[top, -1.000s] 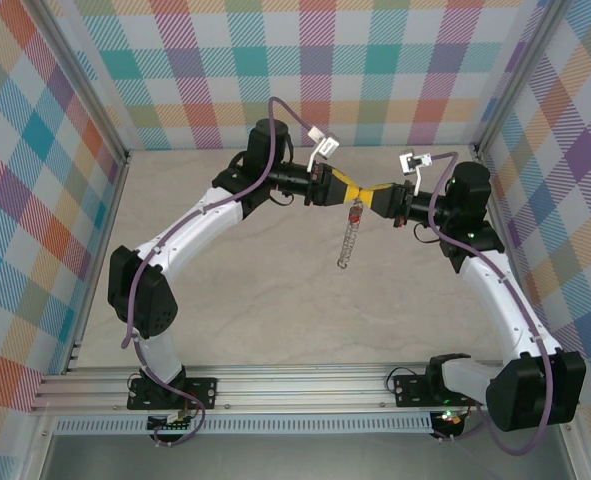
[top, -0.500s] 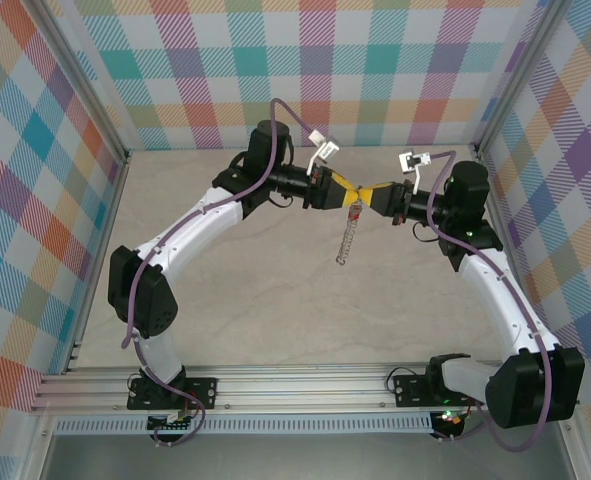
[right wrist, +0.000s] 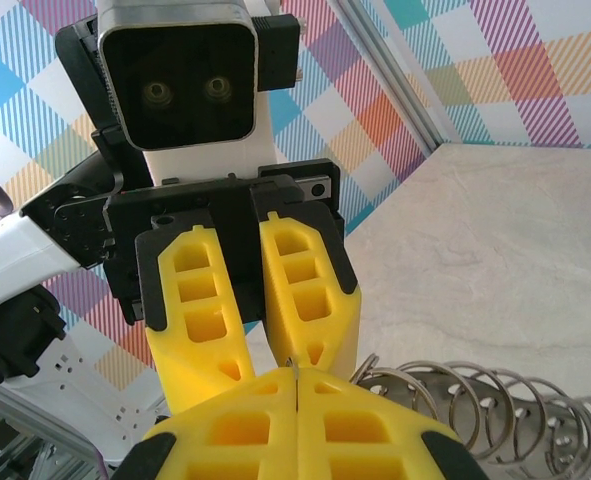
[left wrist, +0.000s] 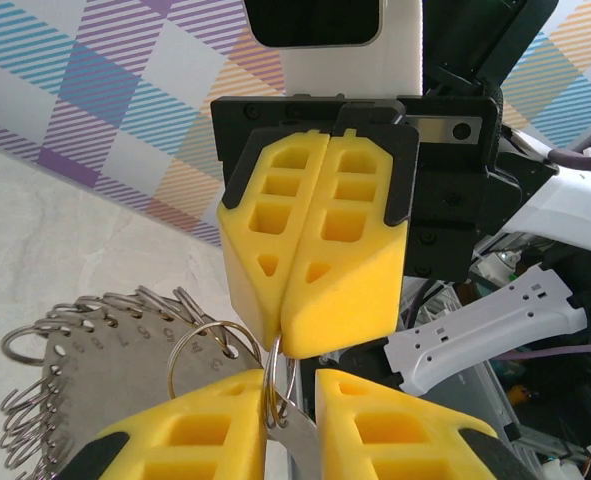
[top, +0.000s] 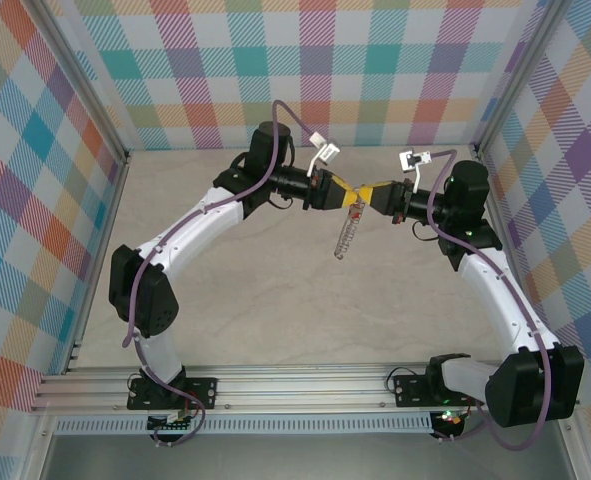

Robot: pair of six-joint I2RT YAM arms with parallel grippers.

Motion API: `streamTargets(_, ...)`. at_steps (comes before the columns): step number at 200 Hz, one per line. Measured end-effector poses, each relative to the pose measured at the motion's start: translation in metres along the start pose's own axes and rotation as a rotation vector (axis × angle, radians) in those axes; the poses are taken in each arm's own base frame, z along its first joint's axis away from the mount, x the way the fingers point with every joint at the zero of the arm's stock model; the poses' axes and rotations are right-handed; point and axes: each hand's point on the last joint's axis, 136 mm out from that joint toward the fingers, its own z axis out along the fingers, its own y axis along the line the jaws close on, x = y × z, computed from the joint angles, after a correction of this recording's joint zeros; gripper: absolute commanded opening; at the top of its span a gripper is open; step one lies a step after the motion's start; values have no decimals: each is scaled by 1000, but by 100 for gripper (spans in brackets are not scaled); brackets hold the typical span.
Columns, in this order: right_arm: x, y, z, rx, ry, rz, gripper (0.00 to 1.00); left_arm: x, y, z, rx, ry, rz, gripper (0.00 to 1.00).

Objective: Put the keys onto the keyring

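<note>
Plaid walls (top: 325, 70) are seen round a pale table surface (top: 275, 310), and the two grippers are met tip to tip above its far middle.
An aluminium rail (top: 305, 385) is laid along the near edge, and purple cables (top: 275, 150) are looped over both wrists. The left gripper (top: 342, 191) is still closing, with a flat silver piece seen at its fingertips, and a small red spot is seen on the hanging keyring below the yellow fingers. The right gripper (top: 370, 198) is pressed fully together, with one ring of the keyring (top: 345, 235) pinched at its tips. The keyring is seen as a flat metal plate with thin silver rings along its edges, hung slanting toward the middle of the surface. Its lower end is hanging clear of the surface. In the left wrist view the join is partly blocked by the left gripper's own fingers, so how ring and key are linked is hidden.
</note>
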Motion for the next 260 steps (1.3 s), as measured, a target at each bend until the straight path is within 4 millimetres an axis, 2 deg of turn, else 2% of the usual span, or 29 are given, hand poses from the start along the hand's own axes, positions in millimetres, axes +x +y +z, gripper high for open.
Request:
streamTargets(27,0,0,0,0,0,0,0,-6,1,1,-4,-20,0,14)
streamTargets(59,0,0,0,-3,-1,-3,0,-10,2,1,-9,-34,-9,0)
streamTargets(85,-2,0,-1,0,-5,-7,0,-11,3,2,-9,-39,-10,0)
streamTargets(96,-2,-1,-1,5,-7,-6,18,-11,3,2,-10,-41,-11,0)
streamTargets(120,-5,-7,-4,38,-21,9,38,-13,4,4,-17,-51,-11,0)
streamTargets(144,-15,-9,-16,87,-65,11,39,-14,4,7,-18,-60,-16,0)
streamTargets(163,-24,-3,-32,129,-122,-17,41,-16,4,7,-18,-73,-15,0)
streamTargets(180,-25,3,-43,159,-159,-30,44,-19,5,7,-22,-85,-18,0)
streamTargets(197,-19,5,-49,175,-178,-31,49,-22,4,7,-21,-96,-16,0)
streamTargets(242,11,-13,-47,181,-153,48,59,-30,0,6,-10,-120,-12,0)
streamTargets(260,16,-13,-46,165,-143,56,63,-32,-2,5,-7,-127,-13,0)
